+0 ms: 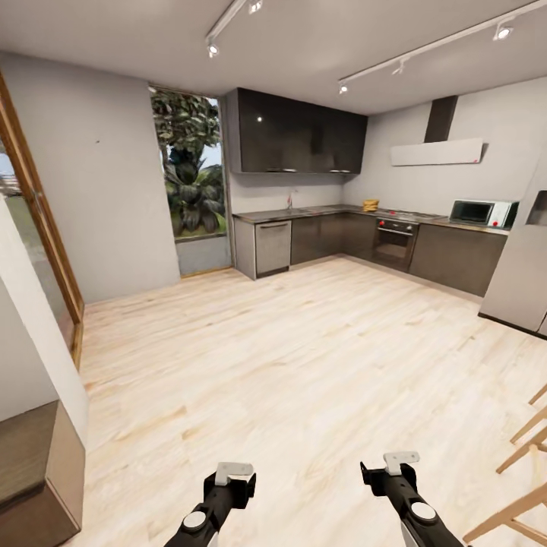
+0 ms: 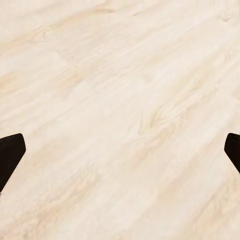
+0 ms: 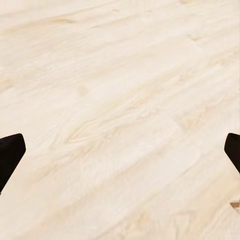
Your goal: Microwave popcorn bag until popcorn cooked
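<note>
Across the pale wood floor (image 1: 304, 365) lies the kitchen. The white microwave (image 1: 480, 212) stands on the grey countertop (image 1: 323, 210) at the far right. A small mustard-tan shape, apparently the popcorn bag (image 1: 370, 205), sits on the same worktop near the steel hob. The popcorn cannot be made out. My left gripper (image 1: 230, 486) and right gripper (image 1: 396, 477) hang low in front of me, far from the counter. In the wrist views the left fingertips (image 2: 10, 155) and right fingertips (image 3: 10, 155) stand wide apart over bare floor, holding nothing.
A dark oven (image 1: 395, 240) and a steel dishwasher (image 1: 273, 247) sit under the worktop. A pale fridge (image 1: 524, 266) stands at the right. Wooden chair legs (image 1: 524, 456) jut in at the lower right. A brown cabinet (image 1: 38, 471) and a white wall corner stand close on my left.
</note>
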